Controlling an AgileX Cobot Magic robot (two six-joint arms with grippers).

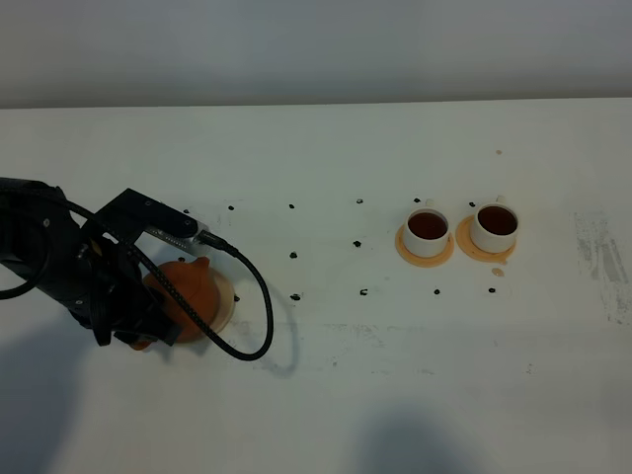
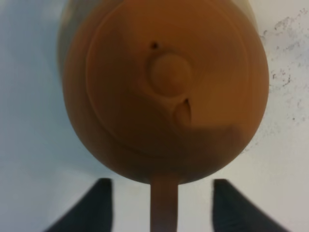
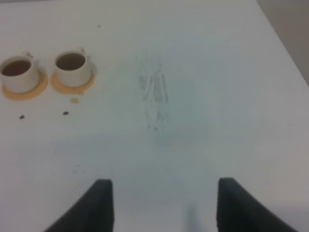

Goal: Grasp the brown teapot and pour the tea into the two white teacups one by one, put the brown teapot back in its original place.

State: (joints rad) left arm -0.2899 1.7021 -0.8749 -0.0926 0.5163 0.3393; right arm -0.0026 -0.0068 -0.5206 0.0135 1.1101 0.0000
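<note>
Teapot [image 1: 188,293], brown clay, sits on pale coaster [image 1: 229,304] at the left of the table [image 1: 326,395]; coaster edge shows on the pot's right side in the high view. Both white teacups [image 1: 427,231] [image 1: 495,226] stand on orange saucers [image 1: 426,256], well apart from the pot, far right. Dark tea [image 1: 427,226] fills each. Small orange spot [image 1: 498,271] on the table just beside the right saucer, possibly a drip.

Left gripper [image 2: 164,203]: fingers spread wide in the wrist view, one each side of the loop handle [image 2: 164,205], gap visible on both sides, touching nothing. Handle sits between them, not held. Judgement: pot is set down and released, pouring looks done.

Right gripper [image 3: 164,203]: spread wide over bare table, holding nothing, cups near its view's far side.

Risks from here, as I judge them:
- Handle lies between the left fingers. A sideways or twisting exit could catch it, drag the pot off the coaster or tip it.
- Lid [image 2: 164,77] with knob appears to rest loose; a jolt could shift it.
- Cable loop [image 1: 252,326] hangs near the pot in the high view; arm motion could sweep it against the pot.
- Cups are full; any right-arm move toward them risks a spill.

Safest exit seems straight back along the handle line.
</note>
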